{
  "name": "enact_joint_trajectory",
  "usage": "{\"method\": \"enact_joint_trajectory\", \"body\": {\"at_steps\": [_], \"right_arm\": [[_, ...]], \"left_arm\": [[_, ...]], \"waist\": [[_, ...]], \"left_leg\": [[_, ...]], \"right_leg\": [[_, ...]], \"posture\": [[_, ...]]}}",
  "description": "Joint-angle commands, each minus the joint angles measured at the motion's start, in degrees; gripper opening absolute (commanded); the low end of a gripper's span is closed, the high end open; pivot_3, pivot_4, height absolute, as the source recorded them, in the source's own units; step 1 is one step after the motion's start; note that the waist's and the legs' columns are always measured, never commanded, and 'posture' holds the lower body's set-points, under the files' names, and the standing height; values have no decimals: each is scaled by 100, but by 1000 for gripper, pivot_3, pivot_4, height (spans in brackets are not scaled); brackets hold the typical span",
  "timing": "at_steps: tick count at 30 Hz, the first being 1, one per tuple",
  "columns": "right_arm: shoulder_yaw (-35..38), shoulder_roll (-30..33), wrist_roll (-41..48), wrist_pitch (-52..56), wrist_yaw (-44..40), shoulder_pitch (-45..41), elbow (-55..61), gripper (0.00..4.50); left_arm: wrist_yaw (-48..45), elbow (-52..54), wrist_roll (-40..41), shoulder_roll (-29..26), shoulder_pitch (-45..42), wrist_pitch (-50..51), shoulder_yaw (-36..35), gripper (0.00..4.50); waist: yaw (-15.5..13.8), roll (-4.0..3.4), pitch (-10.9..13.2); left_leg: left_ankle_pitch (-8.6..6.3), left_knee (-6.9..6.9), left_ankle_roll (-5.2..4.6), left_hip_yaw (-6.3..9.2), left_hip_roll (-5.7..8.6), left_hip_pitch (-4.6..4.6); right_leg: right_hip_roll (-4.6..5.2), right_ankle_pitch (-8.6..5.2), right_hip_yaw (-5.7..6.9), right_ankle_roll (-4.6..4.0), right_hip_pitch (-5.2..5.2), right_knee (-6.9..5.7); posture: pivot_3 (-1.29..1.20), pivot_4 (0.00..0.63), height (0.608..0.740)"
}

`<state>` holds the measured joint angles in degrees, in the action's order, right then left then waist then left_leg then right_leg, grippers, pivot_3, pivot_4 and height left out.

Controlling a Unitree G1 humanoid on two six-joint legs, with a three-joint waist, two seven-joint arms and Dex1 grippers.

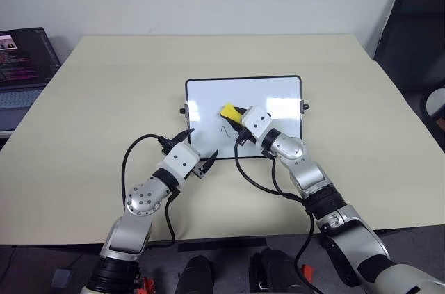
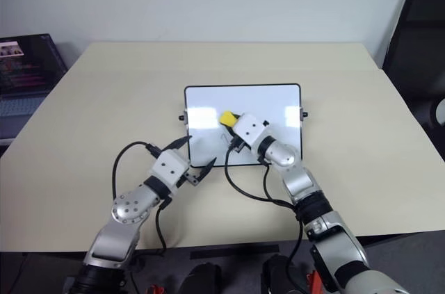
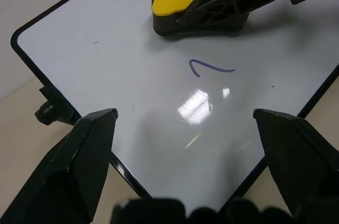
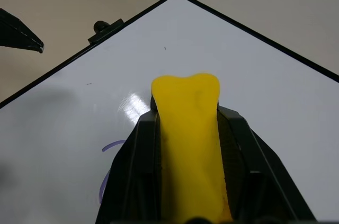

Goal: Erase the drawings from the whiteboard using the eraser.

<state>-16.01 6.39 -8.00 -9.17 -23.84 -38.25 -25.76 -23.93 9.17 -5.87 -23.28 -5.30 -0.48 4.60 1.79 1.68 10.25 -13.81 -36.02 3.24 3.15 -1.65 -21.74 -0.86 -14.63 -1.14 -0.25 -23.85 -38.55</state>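
The whiteboard lies flat on the beige table, black-framed, with a knob on its left short side. My right gripper is shut on the yellow eraser, holding it low over the board's middle; whether the black felt touches the board I cannot tell. Just nearer than the eraser, one thin curved squiggle of the drawings marks the board. My left gripper stands open and empty over the board's near left corner, its fingers spread to either side of that corner.
A dark-screened laptop sits off the table's far left corner. A black chair stands at the right. Black cables loop from both wrists over the table in front of the board.
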Motion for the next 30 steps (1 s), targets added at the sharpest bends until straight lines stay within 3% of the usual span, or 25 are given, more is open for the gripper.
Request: {"method": "enact_joint_trajectory", "body": {"at_steps": [1,7,12,18,30], "right_arm": [[-131,-92,-97,-301,-75,-146,-114,1097],[-460,-122,-377,-724,-195,-176,-487,1097],[-673,66,-875,-208,-93,-206,-714,1097],[-542,256,-1016,154,-2,-68,-455,1097],[-380,899,-918,671,-229,638,510,1097]], "left_arm": [[10,76,22,-42,-54,-123,-71,4500],[27,53,23,-71,-86,-146,-127,4500],[60,34,11,-81,-92,-162,-160,4500],[106,76,-3,-56,-65,-136,-123,4500],[86,-87,10,-66,-229,-157,-97,4500]], "waist": [[0,0,0],[6,0,0],[6,1,-1],[-14,1,-1],[-41,3,-2]], "left_leg": [[0,0,0,0,0,0],[0,-1,0,0,-2,4],[0,-3,0,-4,-2,10],[0,-2,0,-2,-1,78],[1,-3,0,-2,7,78]], "right_leg": [[0,0,0,0,0,-1],[1,0,-1,0,-2,-8],[1,0,-5,0,1,-16],[2,-4,-3,-5,63,-19],[3,-4,-3,-4,66,-16]], "posture": [[0,150,740],[0,150,740],[0,150,740],[0,150,740],[0,150,740]]}}
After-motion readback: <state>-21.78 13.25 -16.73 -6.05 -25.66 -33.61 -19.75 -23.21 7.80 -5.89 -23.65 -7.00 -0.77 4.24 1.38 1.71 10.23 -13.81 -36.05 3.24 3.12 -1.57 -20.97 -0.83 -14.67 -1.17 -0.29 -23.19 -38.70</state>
